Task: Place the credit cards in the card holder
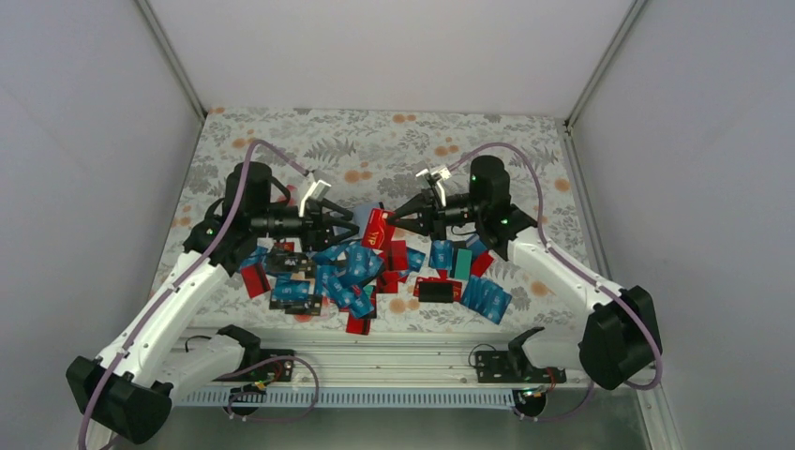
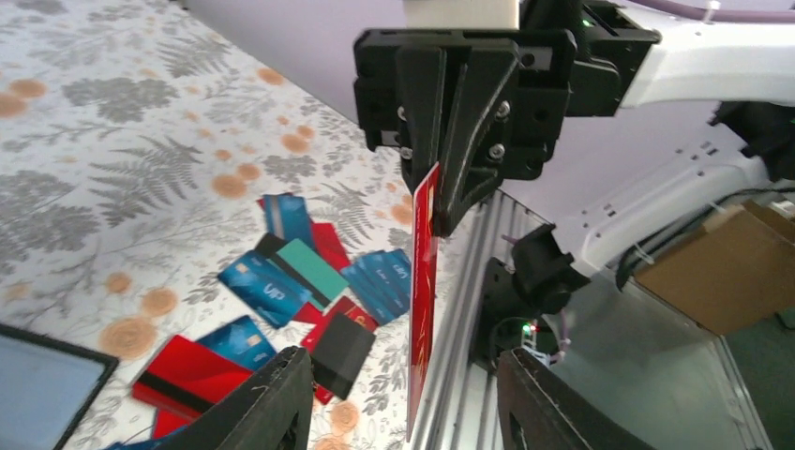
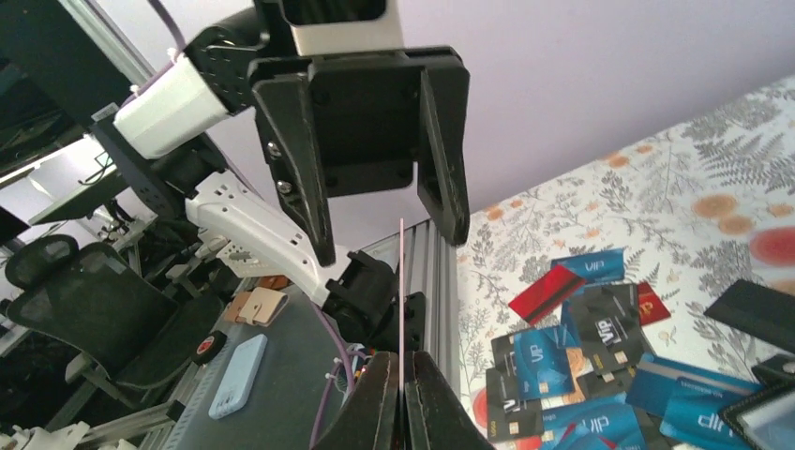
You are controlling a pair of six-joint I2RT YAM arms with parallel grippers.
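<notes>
Top view: I see both arms meeting mid-table over the scatter of credit cards (image 1: 375,272) on the floral cloth (image 1: 394,141). The left gripper (image 1: 342,225) and right gripper (image 1: 398,217) face each other, with a red card (image 1: 377,228) between them. I can't judge the grip from up here.

The wrist views settle it. In the right wrist view, my right gripper's fingers (image 3: 380,403) are pressed together on the red card, which shows only as a thin edge-on line rising from them. The left gripper's two fingers stand spread on either side of the card's far end and don't touch it. The left wrist view shows the same from the other side: the card hangs from the right gripper, its free end in the gap between my spread left fingers (image 2: 272,403), clear of both.

The card holder (image 2: 42,389) is clear only in the left wrist view. It is a black frame with a grey-blue inner face, lying on the cloth at the lower left, just beside a red card with a black stripe. I can't pick it out for sure from the top.

"VIP" is printed in white on several blue cards, on a black one and on the held red card. There is also one teal card (image 2: 314,267) with a black stripe.

Only the wrist views show things off the table: a cardboard box (image 2: 741,272) and an office chair (image 3: 84,300).
</notes>
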